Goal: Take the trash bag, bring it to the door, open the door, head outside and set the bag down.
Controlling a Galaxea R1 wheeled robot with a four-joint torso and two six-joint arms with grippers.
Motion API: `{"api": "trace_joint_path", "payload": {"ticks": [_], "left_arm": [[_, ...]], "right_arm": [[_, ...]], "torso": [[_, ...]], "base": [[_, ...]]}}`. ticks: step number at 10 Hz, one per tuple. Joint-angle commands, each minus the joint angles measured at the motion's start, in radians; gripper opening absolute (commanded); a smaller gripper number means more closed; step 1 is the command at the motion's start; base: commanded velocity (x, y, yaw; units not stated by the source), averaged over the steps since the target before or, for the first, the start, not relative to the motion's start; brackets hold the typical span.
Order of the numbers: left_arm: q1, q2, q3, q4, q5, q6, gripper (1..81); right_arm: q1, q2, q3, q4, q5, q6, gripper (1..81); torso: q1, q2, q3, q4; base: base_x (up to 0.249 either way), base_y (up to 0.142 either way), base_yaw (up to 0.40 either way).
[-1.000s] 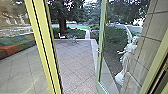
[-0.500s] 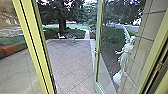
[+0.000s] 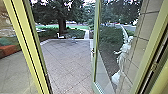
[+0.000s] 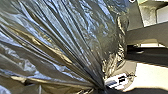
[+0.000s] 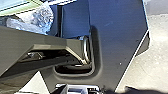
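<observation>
In the left wrist view, the shiny dark trash bag [image 4: 75,32] spreads out in long folds that draw together at my left gripper [image 4: 100,88], which is shut on its gathered neck. A piece of the crinkled bag [image 5: 41,18] also appears in the right wrist view, beyond the robot's jointed bar. My right gripper [image 5: 77,89] is seen at the edge of that view, partly cut off. Ahead in the head view, the glass door [image 3: 94,51] stands open, swung outward, with the doorway between it and the yellow-green left post [image 3: 26,47].
Outside lies a paved terrace [image 3: 67,62], with a white chair [image 3: 60,35] at its far edge. Through the door glass and side, a white statue [image 3: 122,57] stands by a tiled wall [image 3: 140,45]. The right door post [image 3: 152,50] rises close by. An orange seat [image 3: 7,50] shows at left.
The head camera has moved with the robot. The doorway's left post now sits further left in view and more of the terrace shows, while the door remains open.
</observation>
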Motion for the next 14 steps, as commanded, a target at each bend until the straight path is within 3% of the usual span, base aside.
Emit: {"api": "trace_joint_path", "payload": {"ticks": [1, 10, 14], "left_arm": [[-0.036, 0.004, 0.007, 0.008, 0.061, 0.004, 1.0], [-0.040, 0.009, -0.013, 0.000, 0.060, 0.004, 1.0], [-0.040, 0.007, -0.013, 0.004, 0.060, 0.004, 1.0]], "right_arm": [[0.033, -0.001, 0.005, -0.009, -0.064, -0.004, 81.1], [0.033, 0.007, -0.003, -0.006, -0.071, -0.002, 81.1], [0.029, 0.020, -0.029, -0.006, -0.070, -0.002, 81.1]], "torso": [[0.000, 0.000, 0.000, 0.000], [0.000, 0.000, 0.000, 0.000], [-0.002, -0.002, 0.001, 0.000]], "base": [[0.000, -0.066, 0.000], [0.000, 0.000, 0.000], [0.097, 0.000, 0.000]]}}
